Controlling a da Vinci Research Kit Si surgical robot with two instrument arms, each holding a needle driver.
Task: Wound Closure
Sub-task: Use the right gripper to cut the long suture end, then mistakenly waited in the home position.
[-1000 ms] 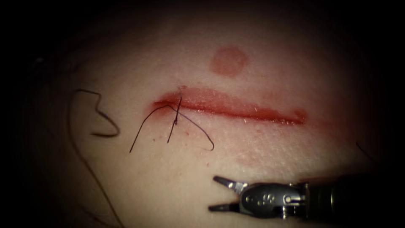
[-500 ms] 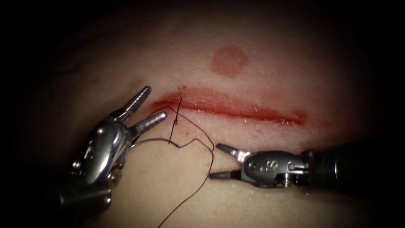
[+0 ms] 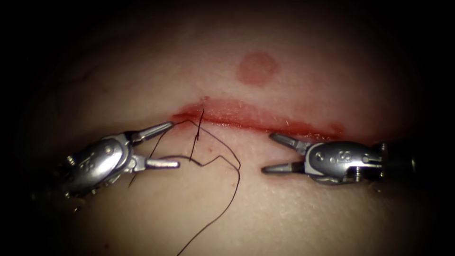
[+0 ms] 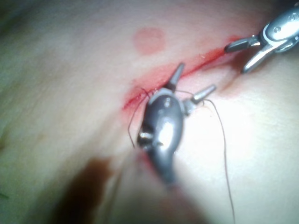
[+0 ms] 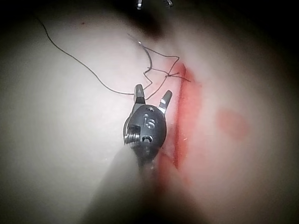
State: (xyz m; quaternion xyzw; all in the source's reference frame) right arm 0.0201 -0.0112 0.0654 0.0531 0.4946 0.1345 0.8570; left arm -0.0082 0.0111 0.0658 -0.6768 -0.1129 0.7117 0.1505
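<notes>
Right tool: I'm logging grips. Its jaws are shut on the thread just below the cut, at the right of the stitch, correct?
Not quite. In the endoscope view the right tool sits there, but its jaws are open and hold nothing; the thread lies apart from them.

Loose thread (image 3: pixel 215 156) loops across mid-frame between the left tool (image 3: pixel 163 145), jaws apart, and the right tool (image 3: pixel 272 152), also spread, trailing to the bottom edge. Bare tissue (image 3: pixel 332 218) lies open at lower right and above the cut (image 3: pixel 265 121).
</notes>
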